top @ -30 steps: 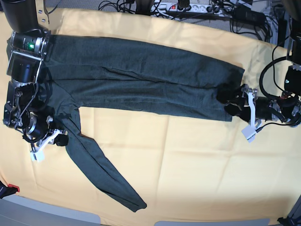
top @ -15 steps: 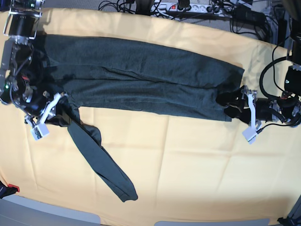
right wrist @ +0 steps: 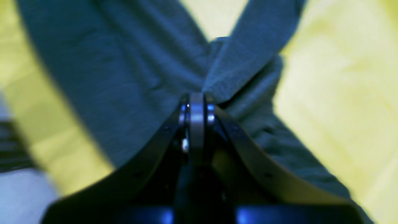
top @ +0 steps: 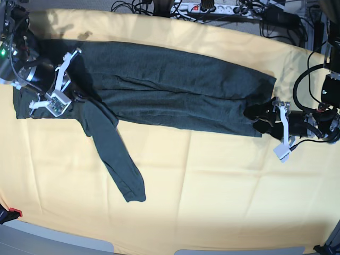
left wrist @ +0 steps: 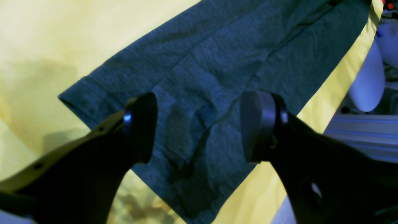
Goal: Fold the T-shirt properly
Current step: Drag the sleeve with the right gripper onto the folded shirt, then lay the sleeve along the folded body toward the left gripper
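The dark green-grey T-shirt (top: 175, 85) lies stretched across the yellow cloth, folded lengthwise, with one long sleeve (top: 114, 159) trailing toward the near edge. My right gripper (top: 79, 97) is at the shoulder end, on the left of the base view. In the right wrist view the right gripper (right wrist: 196, 102) is shut, pinching a bunch of the T-shirt (right wrist: 124, 77) where the sleeve starts. My left gripper (top: 256, 118) stands open over the hem corner at the right. In the left wrist view the left gripper (left wrist: 199, 127) straddles the T-shirt hem (left wrist: 217, 77) with nothing held.
A yellow cloth (top: 223, 186) covers the table. A power strip and cables (top: 207, 8) run along the far edge. A small red object (top: 15, 213) sits at the near left corner. The left arm's cables (top: 305, 79) loop at the right edge.
My right gripper has carried the sleeve's upper end toward the far edge and onto the shirt body. The sleeve has dragged after it. The left arm has not moved.
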`<action>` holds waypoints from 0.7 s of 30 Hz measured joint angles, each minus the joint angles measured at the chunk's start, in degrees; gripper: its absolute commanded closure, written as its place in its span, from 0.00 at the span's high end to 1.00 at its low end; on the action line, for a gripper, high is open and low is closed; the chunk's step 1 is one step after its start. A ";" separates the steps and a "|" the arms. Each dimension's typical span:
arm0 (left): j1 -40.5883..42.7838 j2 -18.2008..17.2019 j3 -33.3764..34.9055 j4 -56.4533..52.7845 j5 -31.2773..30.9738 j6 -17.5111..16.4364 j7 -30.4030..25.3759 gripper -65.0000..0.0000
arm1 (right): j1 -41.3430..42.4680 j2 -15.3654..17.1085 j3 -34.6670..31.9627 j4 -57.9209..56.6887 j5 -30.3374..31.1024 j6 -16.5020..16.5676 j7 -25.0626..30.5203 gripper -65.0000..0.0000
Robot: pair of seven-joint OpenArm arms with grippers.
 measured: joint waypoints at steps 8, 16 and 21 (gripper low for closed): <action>0.00 0.02 0.00 0.00 -0.02 0.02 -0.04 0.66 | -4.13 0.02 0.00 1.33 5.95 0.00 -7.67 0.00; 0.00 0.02 0.00 0.00 -0.02 0.02 0.00 0.66 | -5.16 0.02 0.00 1.33 14.56 -0.02 -15.80 0.00; 0.00 0.00 0.00 0.00 -0.02 0.02 0.02 0.66 | -5.01 0.02 0.00 1.33 19.02 -0.02 -15.91 0.00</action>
